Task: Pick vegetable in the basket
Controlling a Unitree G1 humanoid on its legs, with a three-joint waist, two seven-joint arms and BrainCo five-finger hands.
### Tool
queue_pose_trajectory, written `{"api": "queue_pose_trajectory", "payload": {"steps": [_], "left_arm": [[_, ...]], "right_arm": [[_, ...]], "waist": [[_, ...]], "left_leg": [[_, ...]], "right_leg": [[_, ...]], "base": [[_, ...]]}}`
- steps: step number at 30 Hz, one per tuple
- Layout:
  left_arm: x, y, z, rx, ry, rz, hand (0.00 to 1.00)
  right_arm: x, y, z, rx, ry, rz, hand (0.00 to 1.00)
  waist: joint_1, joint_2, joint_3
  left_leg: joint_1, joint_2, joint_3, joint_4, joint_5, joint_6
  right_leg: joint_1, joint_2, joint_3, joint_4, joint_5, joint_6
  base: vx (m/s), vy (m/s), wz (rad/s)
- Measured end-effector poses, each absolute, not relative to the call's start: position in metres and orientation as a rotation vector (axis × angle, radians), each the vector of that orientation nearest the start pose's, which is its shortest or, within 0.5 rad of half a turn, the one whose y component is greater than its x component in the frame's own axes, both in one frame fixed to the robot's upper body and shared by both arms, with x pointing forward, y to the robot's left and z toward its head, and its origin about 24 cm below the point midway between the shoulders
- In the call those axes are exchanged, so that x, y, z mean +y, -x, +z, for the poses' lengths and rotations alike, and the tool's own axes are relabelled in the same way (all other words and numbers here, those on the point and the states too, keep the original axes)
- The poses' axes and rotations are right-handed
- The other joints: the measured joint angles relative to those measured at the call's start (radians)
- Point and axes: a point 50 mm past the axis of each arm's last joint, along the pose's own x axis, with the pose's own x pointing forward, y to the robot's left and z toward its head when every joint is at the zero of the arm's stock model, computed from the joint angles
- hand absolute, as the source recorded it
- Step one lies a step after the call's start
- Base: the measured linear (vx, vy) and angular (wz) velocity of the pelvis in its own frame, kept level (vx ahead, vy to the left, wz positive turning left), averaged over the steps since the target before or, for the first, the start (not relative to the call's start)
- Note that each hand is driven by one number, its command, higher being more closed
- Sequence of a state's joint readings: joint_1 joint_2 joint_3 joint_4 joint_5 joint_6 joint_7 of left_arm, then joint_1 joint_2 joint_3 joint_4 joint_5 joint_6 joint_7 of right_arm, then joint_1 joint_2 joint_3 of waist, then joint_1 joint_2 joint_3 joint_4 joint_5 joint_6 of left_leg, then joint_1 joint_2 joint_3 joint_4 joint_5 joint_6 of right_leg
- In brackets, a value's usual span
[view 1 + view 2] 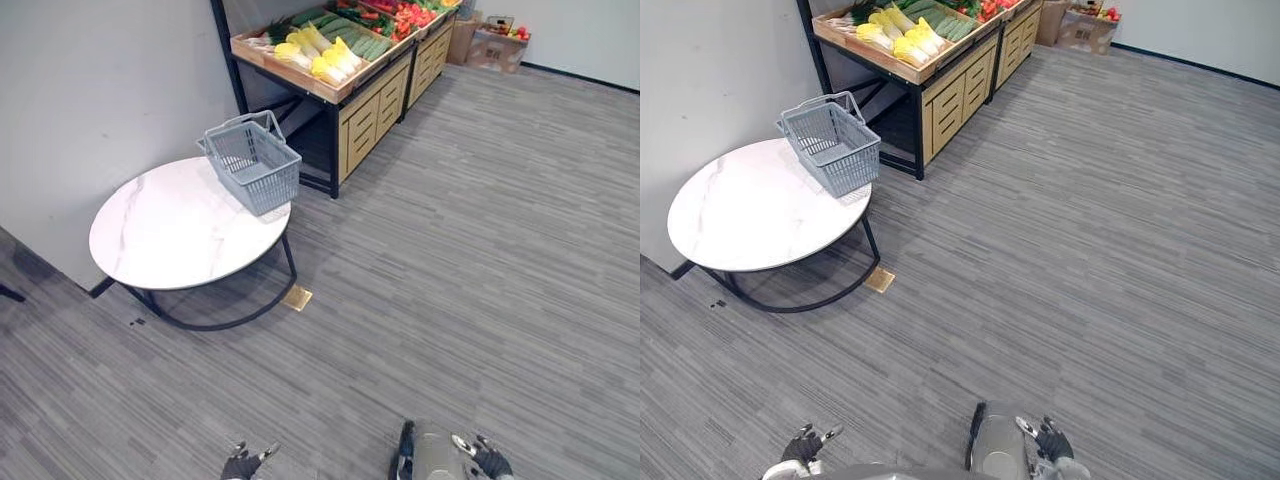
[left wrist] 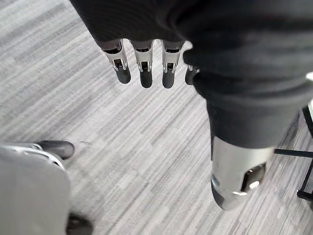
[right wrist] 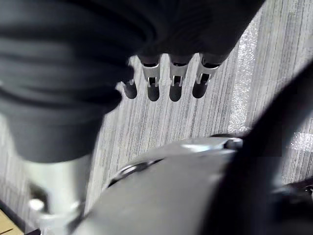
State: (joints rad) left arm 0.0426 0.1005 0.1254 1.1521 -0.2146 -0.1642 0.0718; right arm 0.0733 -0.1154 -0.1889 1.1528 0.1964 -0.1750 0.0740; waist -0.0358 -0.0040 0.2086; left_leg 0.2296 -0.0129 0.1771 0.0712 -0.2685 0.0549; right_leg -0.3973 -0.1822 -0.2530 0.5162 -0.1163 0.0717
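Observation:
A grey plastic basket (image 1: 252,160) stands empty at the far edge of a round white marble table (image 1: 170,235). Behind it a wooden produce shelf (image 1: 330,50) carries yellow-white cabbages (image 1: 318,52), green vegetables (image 1: 355,35) and red ones (image 1: 412,17). My left hand (image 1: 243,463) hangs low at the bottom of the eye views, far from the table; its fingers (image 2: 143,66) are straight and hold nothing. My right hand (image 1: 485,458) hangs low on the other side, its fingers (image 3: 166,81) straight and empty too.
A grey wall (image 1: 90,90) runs behind the table. Wood-striped grey floor (image 1: 450,250) stretches between me and the shelf. Cardboard boxes (image 1: 495,45) sit at the far end by the back wall. A small brass floor plate (image 1: 296,297) lies by the table's black frame.

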Motion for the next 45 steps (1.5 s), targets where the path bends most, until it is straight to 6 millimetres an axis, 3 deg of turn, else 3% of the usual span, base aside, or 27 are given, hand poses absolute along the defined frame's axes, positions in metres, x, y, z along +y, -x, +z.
{"api": "queue_pose_trajectory", "payload": {"steps": [1,3,4,5,6,8,10,11,12,14,17,20,22,24,25,28,29,32,33,34,36,37,39,41,42,44,45], "left_arm": [[0.205,-0.103,-0.159,0.995,0.131,0.377,0.00],[0.198,-0.105,-0.159,0.992,0.165,0.385,0.00],[0.198,-0.102,-0.160,0.996,0.188,0.409,0.00],[0.194,-0.100,-0.161,1.000,0.222,0.429,0.00],[0.192,-0.098,-0.162,1.002,0.236,0.438,0.00],[0.188,-0.088,-0.165,1.022,0.279,0.471,0.00],[0.190,-0.090,-0.164,1.013,0.285,0.473,0.00],[0.191,-0.093,-0.163,0.999,0.291,0.475,0.00],[0.195,-0.097,-0.162,0.982,0.296,0.480,0.00],[0.201,-0.101,-0.159,0.960,0.290,0.486,0.00],[0.202,-0.106,-0.157,0.931,0.292,0.487,0.00],[0.202,-0.111,-0.155,0.913,0.281,0.479,0.00],[0.199,-0.110,-0.156,0.932,0.255,0.470,0.00],[0.198,-0.107,-0.157,0.948,0.247,0.464,0.00],[0.199,-0.104,-0.158,0.962,0.238,0.462,0.00],[0.219,-0.104,-0.156,0.963,0.168,0.461,0.00],[0.218,-0.103,-0.156,0.971,0.170,0.461,0.00],[0.222,-0.093,-0.159,1.002,0.169,0.484,0.00],[0.222,-0.088,-0.160,1.027,0.162,0.480,0.00],[0.226,-0.085,-0.161,1.046,0.140,0.471,0.00],[0.229,-0.075,-0.163,1.088,0.108,0.457,0.00],[0.229,-0.073,-0.163,1.090,0.108,0.458,0.00],[0.228,-0.070,-0.164,1.101,0.112,0.467,0.00],[0.227,-0.073,-0.163,1.093,0.119,0.470,0.00],[0.226,-0.074,-0.163,1.086,0.133,0.479,0.00],[0.227,-0.070,-0.164,1.092,0.146,0.502,0.00],[0.231,-0.061,-0.165,1.103,0.158,0.541,0.00]], "right_arm": [[-0.215,-0.087,-0.160,1.005,-0.189,-0.312,0.00],[-0.212,-0.085,-0.161,1.009,-0.202,-0.317,0.00],[-0.213,-0.081,-0.161,1.018,-0.207,-0.328,0.00],[-0.216,-0.083,-0.160,1.009,-0.199,-0.327,0.00],[-0.217,-0.083,-0.160,1.007,-0.191,-0.324,0.00],[-0.223,-0.087,-0.157,0.993,-0.160,-0.319,0.00],[-0.224,-0.090,-0.157,0.994,-0.156,-0.314,0.00],[-0.224,-0.091,-0.157,0.997,-0.144,-0.301,0.00],[-0.225,-0.091,-0.157,1.006,-0.125,-0.283,0.00],[-0.224,-0.093,-0.157,1.007,-0.119,-0.272,0.00],[-0.224,-0.104,-0.154,0.985,-0.111,-0.259,0.00],[-0.221,-0.105,-0.154,0.983,-0.119,-0.255,0.00],[-0.222,-0.100,-0.155,0.996,-0.112,-0.255,0.00],[-0.224,-0.097,-0.156,1.006,-0.103,-0.254,0.00],[-0.226,-0.095,-0.156,1.017,-0.092,-0.252,0.00],[-0.203,-0.093,-0.161,1.042,-0.099,-0.177,0.00],[-0.201,-0.092,-0.162,1.049,-0.097,-0.172,0.00],[-0.203,-0.090,-0.162,1.048,-0.103,-0.188,0.00],[-0.207,-0.091,-0.161,1.044,-0.100,-0.198,0.00],[-0.208,-0.090,-0.161,1.046,-0.098,-0.200,0.00],[-0.209,-0.083,-0.163,1.061,-0.096,-0.205,0.00],[-0.209,-0.080,-0.163,1.069,-0.097,-0.207,0.00],[-0.209,-0.073,-0.164,1.077,-0.116,-0.233,0.00],[-0.211,-0.073,-0.164,1.075,-0.121,-0.244,0.00],[-0.211,-0.070,-0.165,1.082,-0.124,-0.252,0.00],[-0.210,-0.067,-0.166,1.092,-0.136,-0.263,0.00],[-0.205,-0.061,-0.168,1.116,-0.148,-0.261,0.00]], "waist": [[-0.014,-0.002,0.000],[-0.019,-0.011,0.001],[-0.019,-0.014,0.002],[-0.020,0.008,0.004],[-0.019,0.015,0.002],[-0.008,0.049,-0.006],[-0.013,0.061,-0.003],[-0.009,0.061,0.002],[0.002,0.061,0.010],[0.021,0.037,0.021],[0.029,0.039,0.020],[0.050,0.029,0.016],[0.045,0.033,0.013],[0.047,0.046,0.005],[0.052,0.052,-0.011],[0.054,-0.049,-0.056],[0.054,-0.057,-0.061],[0.054,-0.055,-0.069],[0.050,-0.053,-0.067],[0.044,-0.046,-0.059],[0.017,-0.046,-0.057],[0.017,-0.045,-0.057],[0.008,-0.041,-0.055],[0.010,-0.039,-0.054],[0.013,-0.036,-0.054],[0.018,-0.038,-0.054],[0.021,-0.064,-0.065]], "left_leg": [[0.024,0.007,-0.029,-0.007,-0.021,-0.018],[0.072,0.017,-0.063,-0.033,-0.048,-0.049],[0.113,0.038,-0.089,-0.036,-0.071,-0.054],[0.130,0.073,-0.108,0.004,-0.068,-0.059],[0.128,0.086,-0.113,0.038,-0.059,-0.072],[0.067,0.162,-0.126,0.264,-0.001,-0.121],[-0.090,0.211,-0.156,0.602,0.216,-0.161],[-0.190,0.247,-0.151,0.815,0.320,-0.209],[-0.264,0.291,-0.081,0.989,0.304,-0.194],[-0.336,0.311,0.015,1.083,0.235,-0.166],[-0.454,0.312,0.107,0.993,0.160,-0.149],[-0.486,0.291,0.244,0.644,0.143,-0.138],[-0.455,0.208,0.299,0.219,0.227,-0.123],[-0.434,0.187,0.299,0.074,0.276,-0.121],[-0.415,0.166,0.282,0.009,0.401,-0.011],[-0.414,0.075,0.284,0.008,0.345,0.007],[-0.408,0.063,0.283,0.012,0.333,0.015],[-0.321,0.028,0.279,0.016,0.250,0.010],[-0.268,0.024,0.273,0.006,0.223,0.006],[-0.232,0.023,0.257,0.004,0.204,0.002],[-0.150,0.024,0.216,-0.001,0.169,-0.014],[-0.133,0.024,0.210,-0.002,0.161,-0.020],[-0.100,0.024,0.152,-0.001,0.150,-0.035],[-0.099,0.028,0.103,-0.001,0.143,-0.048],[-0.105,0.036,0.064,0.001,0.136,-0.063],[-0.105,0.047,0.011,0.003,0.124,-0.094],[-0.104,0.047,-0.016,0.005,0.111,-0.126]], "right_leg": [[0.000,0.013,0.015,-0.245,0.072,0.015],[0.001,0.015,0.048,-0.457,0.127,0.035],[-0.001,0.012,0.064,-0.429,0.191,0.027],[-0.022,0.020,0.058,-0.312,0.227,0.023],[-0.029,0.024,0.053,-0.258,0.227,0.021],[-0.003,0.069,0.018,-0.151,0.146,-0.066],[0.071,0.095,-0.018,-0.151,0.083,-0.080],[0.135,0.105,-0.023,-0.172,0.056,-0.093],[0.214,0.119,-0.020,-0.201,0.034,-0.104],[0.337,0.115,-0.010,-0.267,0.019,-0.104],[0.464,0.105,-0.012,-0.380,0.016,-0.091],[0.568,0.071,-0.046,-0.469,0.010,-0.045],[0.630,0.047,-0.095,-0.489,-0.028,0.014],[0.653,0.055,-0.100,-0.489,-0.051,0.043],[0.679,0.056,-0.094,-0.490,-0.077,0.064],[0.658,-0.024,-0.060,-0.441,-0.069,0.050],[0.654,-0.036,-0.051,-0.417,-0.065,0.051],[0.549,-0.107,0.040,-0.074,-0.014,0.082],[0.466,-0.133,0.083,0.151,0.082,0.114],[0.401,-0.135,0.121,0.311,0.107,0.134],[0.297,-0.132,0.109,0.526,0.047,0.120],[0.273,-0.133,0.098,0.537,0.015,0.110],[0.206,-0.135,0.047,0.397,-0.062,0.067],[0.194,-0.125,0.046,0.202,-0.065,0.060],[0.213,-0.104,0.081,0.007,-0.057,0.062],[0.244,-0.083,0.172,-0.238,0.002,0.063],[0.262,-0.088,0.210,-0.340,0.090,0.071]], "base": [[0.62,-0.204,0.67],[0.66,-0.246,0.70],[0.70,-0.282,0.67],[0.71,-0.293,0.58],[0.71,-0.322,0.38],[0.74,-0.396,0.16],[0.72,-0.350,0.16],[0.76,-0.288,0.07],[0.74,-0.249,-0.06],[0.52,-0.133,-0.15],[0.42,-0.043,-0.03],[0.38,0.053,0.23],[0.51,0.202,0.62],[0.47,0.242,0.30],[0.47,0.230,0.22],[0.43,0.205,0.31],[0.42,0.197,0.23],[0.37,0.174,0.02],[0.36,0.160,0.04],[0.24,0.073,0.26],[0.30,0.051,0.52],[0.36,0.020,0.61],[0.29,-0.061,0.70],[0.28,-0.170,0.84],[0.27,-0.235,1.06],[0.28,-0.331,0.88],[0.30,-0.397,0.62]]}}
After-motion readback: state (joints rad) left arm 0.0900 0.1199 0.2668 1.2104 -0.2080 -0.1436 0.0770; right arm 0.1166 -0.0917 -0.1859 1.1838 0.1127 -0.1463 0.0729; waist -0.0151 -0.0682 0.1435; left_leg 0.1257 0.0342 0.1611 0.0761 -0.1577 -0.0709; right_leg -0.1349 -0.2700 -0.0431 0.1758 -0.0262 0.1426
